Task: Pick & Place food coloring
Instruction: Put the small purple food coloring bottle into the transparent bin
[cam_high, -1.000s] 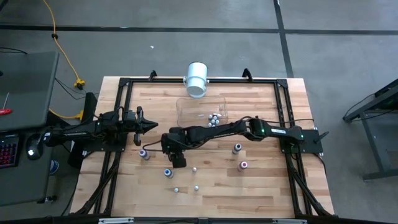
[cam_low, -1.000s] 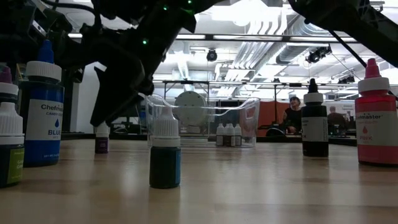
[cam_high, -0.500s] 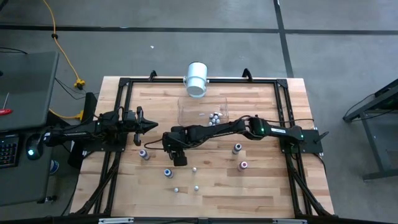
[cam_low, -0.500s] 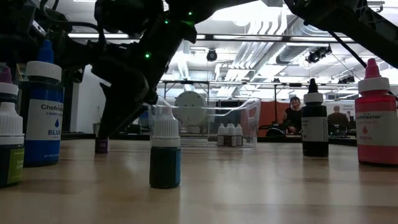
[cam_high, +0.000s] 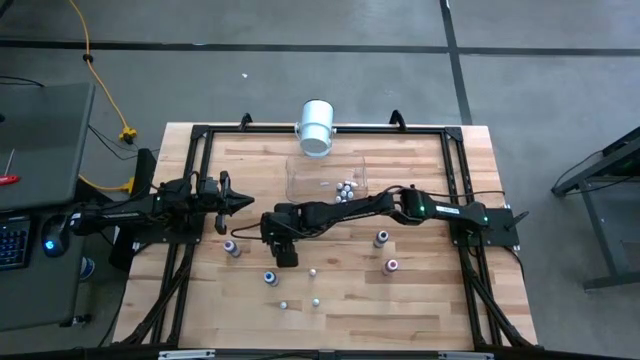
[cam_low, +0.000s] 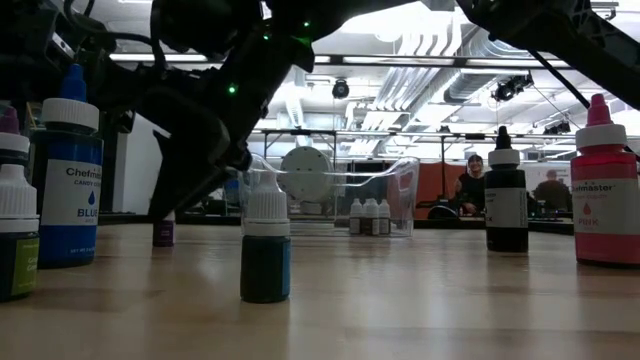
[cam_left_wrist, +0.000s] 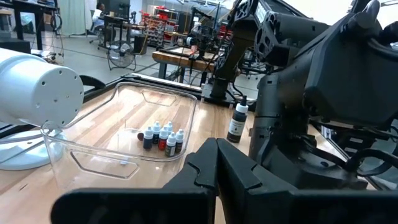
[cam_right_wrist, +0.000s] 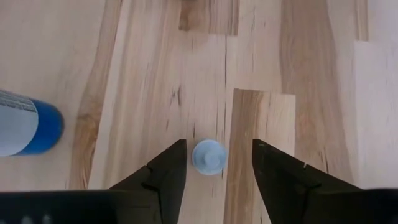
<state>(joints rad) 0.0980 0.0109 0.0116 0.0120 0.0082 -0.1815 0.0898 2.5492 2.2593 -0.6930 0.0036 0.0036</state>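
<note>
Clear tub (cam_high: 300, 178) holding small dropper bottles (cam_high: 344, 188), right gripper (cam_high: 287, 258) outside

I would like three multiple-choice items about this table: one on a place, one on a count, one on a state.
1. Where is the big white cylinder?
A. at the table's far edge, behind the clear tub
B. inside the tub
C. on the floor

2. How many small bottles stand in the tub?
A. none
B. six
C. twelve

3. How is the right gripper?
A. shut on a bottle
B. open, fingers either side of a small bottle cap
C. out of view

Answers: 1 A, the high view shows it there; 2 B, the left wrist view shows six; 3 B, gaps show beside the cap.
</note>
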